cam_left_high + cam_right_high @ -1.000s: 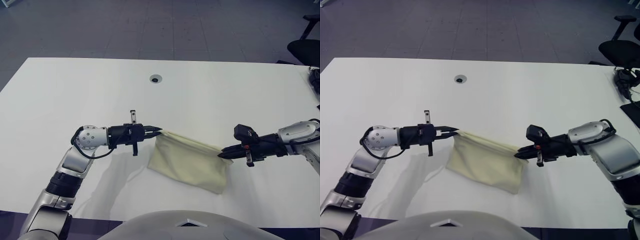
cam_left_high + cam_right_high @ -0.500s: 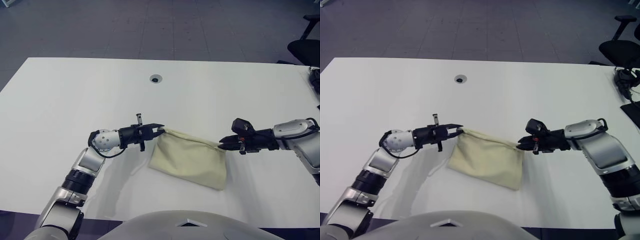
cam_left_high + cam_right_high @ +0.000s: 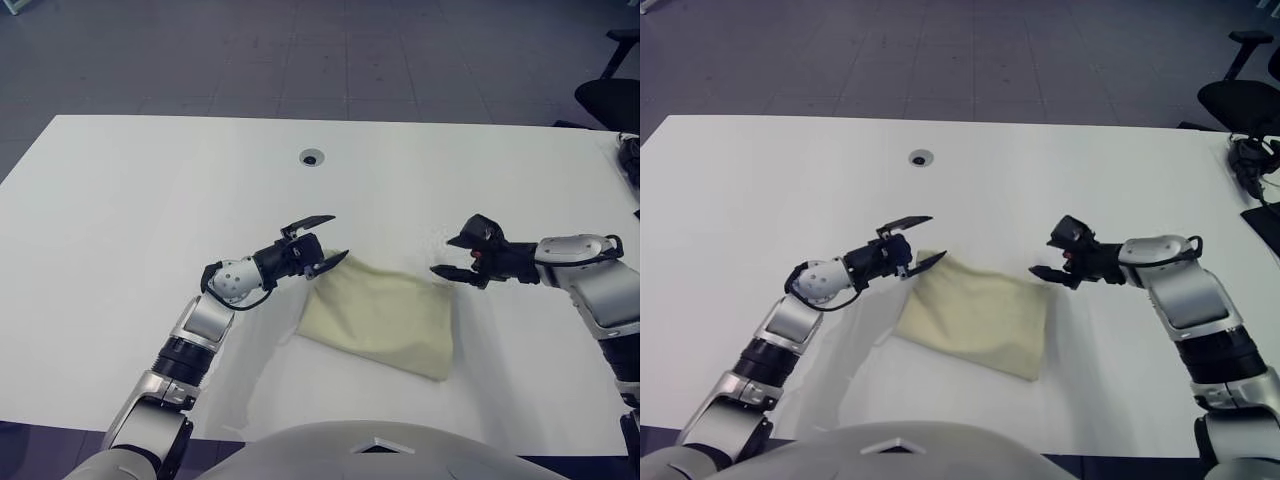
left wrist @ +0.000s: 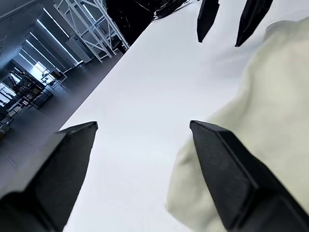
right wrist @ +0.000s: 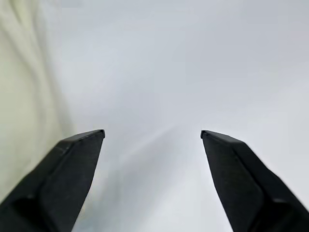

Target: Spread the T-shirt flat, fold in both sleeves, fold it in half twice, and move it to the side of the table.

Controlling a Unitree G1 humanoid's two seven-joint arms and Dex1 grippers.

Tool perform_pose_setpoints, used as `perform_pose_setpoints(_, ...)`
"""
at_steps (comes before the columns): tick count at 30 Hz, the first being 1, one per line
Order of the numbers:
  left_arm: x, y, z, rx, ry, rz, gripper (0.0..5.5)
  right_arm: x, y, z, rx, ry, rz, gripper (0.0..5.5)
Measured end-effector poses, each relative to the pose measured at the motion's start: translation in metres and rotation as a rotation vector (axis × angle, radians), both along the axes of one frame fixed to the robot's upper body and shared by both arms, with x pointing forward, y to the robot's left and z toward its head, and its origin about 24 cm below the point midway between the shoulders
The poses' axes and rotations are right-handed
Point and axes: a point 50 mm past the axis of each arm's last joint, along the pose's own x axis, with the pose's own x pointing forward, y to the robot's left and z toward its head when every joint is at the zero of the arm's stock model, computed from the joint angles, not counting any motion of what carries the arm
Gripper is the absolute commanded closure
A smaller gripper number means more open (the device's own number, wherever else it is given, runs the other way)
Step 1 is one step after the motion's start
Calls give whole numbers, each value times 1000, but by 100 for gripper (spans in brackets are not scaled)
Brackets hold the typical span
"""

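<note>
The white counter (image 3: pixel 150 180), cut off at its right end, carries the cream T-shirt (image 3: pixel 380 315), which lies folded flat with its sleeves hidden. The left tool (image 3: pixel 338 236) hangs at the T-shirt's far left corner with fingers spread. The right tool (image 3: pixel 441 255) is at its far right corner, fingers likewise apart.

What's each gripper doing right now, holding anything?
Left gripper: open, empty, at the left corner of the folded T-shirt.
Right gripper: open, empty, by its right corner.
</note>
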Motion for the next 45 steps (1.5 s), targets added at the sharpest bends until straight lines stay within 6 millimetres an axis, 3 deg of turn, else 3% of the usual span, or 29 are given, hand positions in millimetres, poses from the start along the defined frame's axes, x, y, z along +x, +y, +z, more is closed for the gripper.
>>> perform_pose_setpoints(7, 4, 6, -16, 38, 30, 62, 15, 6, 14, 25, 84, -197, 46, 10)
perform_pose_setpoints(11, 9, 9, -23, 48, 32, 89, 12, -7, 27, 20, 126, -216, 112, 10)
perform_pose_setpoints(14, 13, 8, -26, 38, 30, 103, 12, -24, 39, 2, 125, -193, 199, 10)
perform_pose_setpoints(17, 15, 6, -27, 26, 28, 106, 12, -33, 43, -18, 11, -199, 262, 10)
perform_pose_setpoints(20, 14, 5, -26, 18, 23, 102, 12, -30, 35, -29, -92, -244, 262, 10)
perform_pose_setpoints(25, 13, 1, -25, -15, 16, 91, 12, -21, 27, -30, -172, -336, 255, 10)
perform_pose_setpoints(32, 12, -4, -22, -69, 19, 82, 12, -21, 24, -32, -118, -351, 228, 10)
perform_pose_setpoints(35, 16, 2, -15, -132, 14, 122, 12, -23, 24, -32, -9, -355, 204, 10)
perform_pose_setpoints(38, 24, 8, 3, -240, -13, 180, 12, -21, 25, -16, 151, -394, 183, 10)
perform_pose_setpoints(42, 37, 19, 40, -450, -39, 272, 12, -12, 26, 5, 315, -446, 151, 10)
perform_pose_setpoints(45, 41, 39, 76, -644, -72, 348, 12, -5, 42, 17, 539, -456, 132, 10)
